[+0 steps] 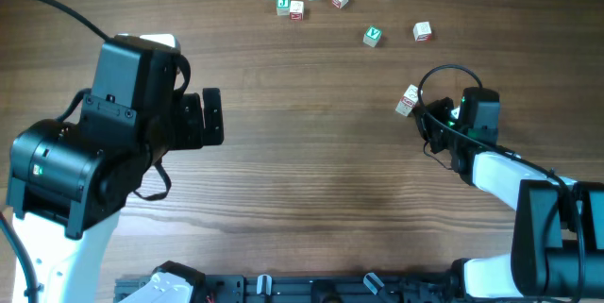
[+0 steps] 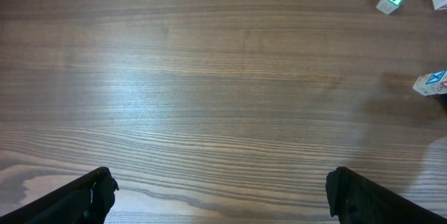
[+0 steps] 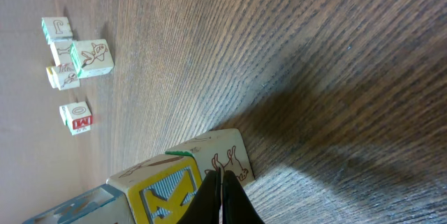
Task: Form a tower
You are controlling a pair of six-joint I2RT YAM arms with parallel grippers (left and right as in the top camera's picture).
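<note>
The left arm (image 1: 104,143) is built of bulky matte-black housings with rounded corners, a small green light (image 1: 40,168) on its lower block, a white link (image 1: 47,251) beneath and a thin black cable (image 1: 57,6) running off behind. The right arm (image 1: 491,166) is slimmer, with a black wrist showing a green glow, a glossy white segment, a black block and a looped cable (image 1: 444,75). The left gripper (image 2: 220,182) has coarse black slab fingers (image 2: 80,199); the right gripper (image 3: 221,182) has narrow black ones.

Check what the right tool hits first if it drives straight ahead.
The pale cube with reddish marks, directly at the tips of the shut right tool; whether they already touch is unclear.
</note>
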